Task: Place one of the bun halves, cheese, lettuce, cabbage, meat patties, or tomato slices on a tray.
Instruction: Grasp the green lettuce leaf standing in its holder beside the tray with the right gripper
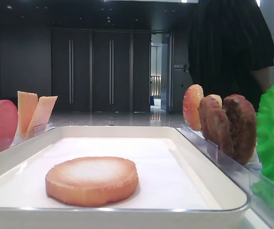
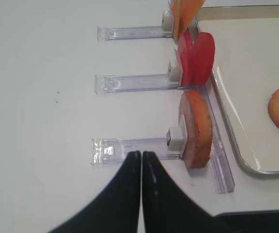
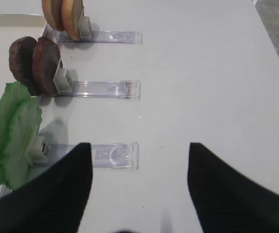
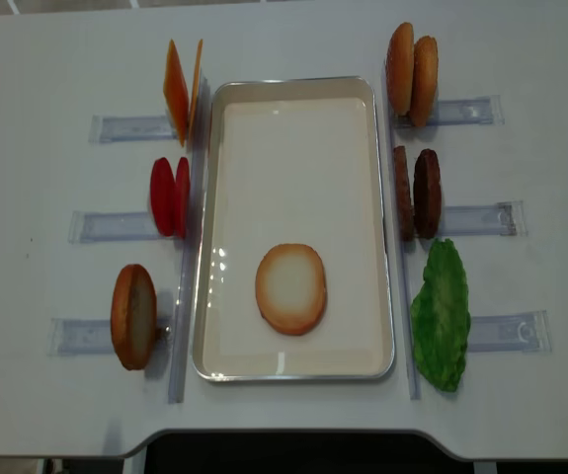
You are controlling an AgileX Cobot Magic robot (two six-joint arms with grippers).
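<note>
The tray is white with a glossy raised rim that catches reflections. The bun half lying in it looks matt, paler and slightly grainy on its flat face. The meat patties have a rough, grainy dark surface. The tomato slices look smooth. The holders are clear plastic on a matt white table.

Overhead, low table-level, two downward wrist views sharing tray.

Golden-tan bun half with paler face, white tray, bright-green lettuce, dark-brown patties, red tomato slices, pale-orange cheese
</note>
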